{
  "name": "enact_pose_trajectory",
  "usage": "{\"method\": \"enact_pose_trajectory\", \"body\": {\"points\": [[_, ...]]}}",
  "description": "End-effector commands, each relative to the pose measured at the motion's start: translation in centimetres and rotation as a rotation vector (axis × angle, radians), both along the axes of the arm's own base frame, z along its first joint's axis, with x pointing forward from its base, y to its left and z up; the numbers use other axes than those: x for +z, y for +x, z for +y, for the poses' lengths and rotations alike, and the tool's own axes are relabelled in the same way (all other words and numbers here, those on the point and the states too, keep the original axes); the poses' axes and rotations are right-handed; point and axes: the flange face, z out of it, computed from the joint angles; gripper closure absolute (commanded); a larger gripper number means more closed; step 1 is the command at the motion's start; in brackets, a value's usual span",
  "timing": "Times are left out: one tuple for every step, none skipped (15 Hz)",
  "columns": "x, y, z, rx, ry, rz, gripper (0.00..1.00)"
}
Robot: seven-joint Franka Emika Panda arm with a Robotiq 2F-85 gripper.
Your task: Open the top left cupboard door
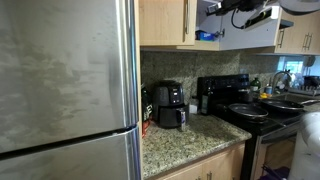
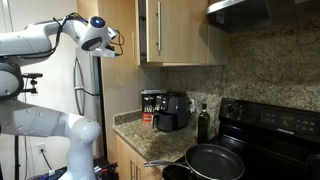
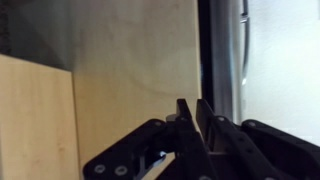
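Note:
The top left cupboard door [image 1: 165, 22] is light honey wood with a slim vertical bar handle [image 1: 186, 20] near its right edge. It looks wide open. In an exterior view my white arm reaches up from the left, and my gripper [image 2: 109, 44] is closed on the open cupboard door. In the wrist view my jaws [image 3: 190, 103] are nearly closed with a narrow gap between them. They face a flat wood panel [image 3: 130, 60], with a dark gap and a metal bar [image 3: 243, 40] to its right.
A stainless fridge [image 1: 65, 80] fills the left. A black appliance [image 1: 170, 105] stands on the granite counter [image 1: 190, 140]. A black stove [image 2: 270, 125] with a pan [image 2: 212, 160] is on the right, under a range hood [image 2: 255, 10]. The dark gear with cables [image 1: 245, 12] at the top is my gripper.

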Motion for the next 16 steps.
{"method": "enact_pose_trajectory", "body": {"points": [[-1.3, -3.8, -0.6, 0.017, -0.127, 0.052, 0.56], [-0.5, -3.9, -1.4, -0.055, -0.15, -0.003, 0.51], [0.5, -3.5, -2.8, -0.099, -0.127, -0.042, 0.43], [1.2, -2.9, -3.9, -0.148, -0.125, -0.066, 0.37], [1.8, -1.9, -5.1, -0.202, -0.121, -0.087, 0.29], [2.3, -0.7, -6.4, -0.261, -0.115, -0.107, 0.23], [2.6, 0.7, -7.4, -0.324, -0.111, -0.122, 0.15], [2.7, 1.6, -8.3, -0.383, -0.098, -0.144, 0.09], [2.0, -0.9, -7.3, -0.303, -0.089, -0.112, 0.26], [2.2, 0.1, -8.0, -0.343, -0.082, -0.122, 0.2], [2.2, 0.8, -8.3, -0.358, -0.08, -0.122, 0.14], [2.2, 1.2, -8.3, -0.362, -0.081, -0.121, 0.0], [2.3, 2.5, -8.0, -0.367, -0.076, -0.116, 0.02], [2.9, 4.1, -7.8, -0.372, -0.059, -0.128, 0.0], [1.3, 1.6, -6.7, -0.375, -0.026, -0.144, 0.0], [1.7, 2.5, -6.3, -0.384, -0.002, -0.154, 0.0]]}}
